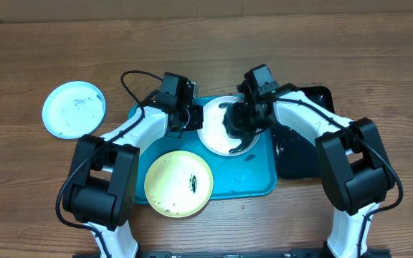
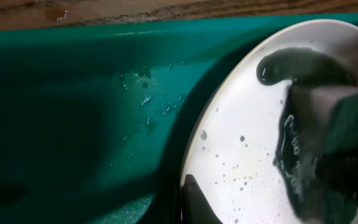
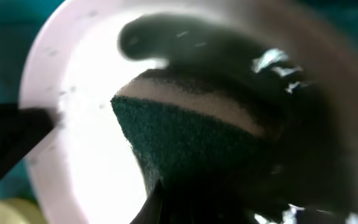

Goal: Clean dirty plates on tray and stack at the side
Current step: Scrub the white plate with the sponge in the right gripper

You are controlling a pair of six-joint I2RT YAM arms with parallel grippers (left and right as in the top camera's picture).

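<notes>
On the far half of the tray (image 1: 253,183), the white plate (image 1: 214,131) lies directly under the right gripper (image 1: 244,123), which is clamped on a sponge (image 3: 185,134), while the left gripper (image 1: 185,118), its closure unclear, sits at the plate's left rim.

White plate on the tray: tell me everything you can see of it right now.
The white plate is round, shallow and glossy, lying flat in the far half of the blue tray. It is wet, with droplets and a dark smear near its far rim. A green sponge held by the right gripper presses on its right side. The left gripper is at its left rim; whether it grips is unclear.
</notes>
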